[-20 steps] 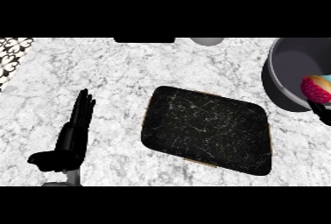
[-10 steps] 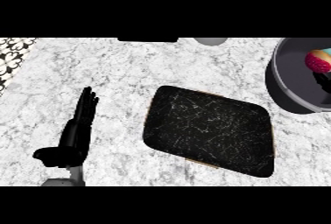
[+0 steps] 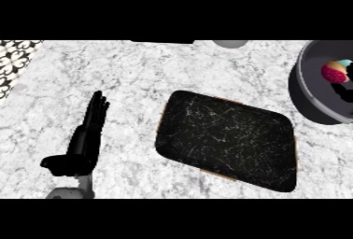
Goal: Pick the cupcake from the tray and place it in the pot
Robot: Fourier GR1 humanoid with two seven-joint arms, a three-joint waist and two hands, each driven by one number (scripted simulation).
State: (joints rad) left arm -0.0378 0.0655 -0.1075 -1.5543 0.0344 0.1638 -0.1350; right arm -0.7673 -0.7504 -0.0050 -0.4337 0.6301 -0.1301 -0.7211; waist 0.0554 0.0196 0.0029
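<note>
worktop (image 3: pixel 138 79): white-grey marble, filled nearly the whole head view; a patterned black-and-white strip showed at its far left edge.
tray (image 3: pixel 228 140): dark, black marbled top with a thin tan rim showing along its near and right edges; rounded corners; lay flat mid-worktop, skewed so the right end sat nearer the view's bottom. Nothing on it.
pot (image 3: pixel 310 100): grey, round, at the right edge of the view, partly cut off by the frame; stood close to the tray's far right corner, little bare marble between them.
left hand (image 3: pixel 82 142): black, on a grey forearm coming up from the lower left; rested left of the tray, apart from it. fingers (image 3: pixel 96 109) straight and together, pointing away from the robot; thumb stuck out to the left. Held nothing.
cupcake (image 3: pixel 334 72): inside the pot, left of its middle; red/pink with a yellow and teal patch. Off the tray.
right hand (image 3: pixel 345 91): only a dark shape inside the pot just beside the cupcake at the frame's edge; mostly cut off. Could not tell whether its fingers were spread or closed, or whether they touched the cupcake.
grey round object (image 3: pixel 231 43): small part of it at the top edge, beyond the tray; too little showed to identify.
</note>
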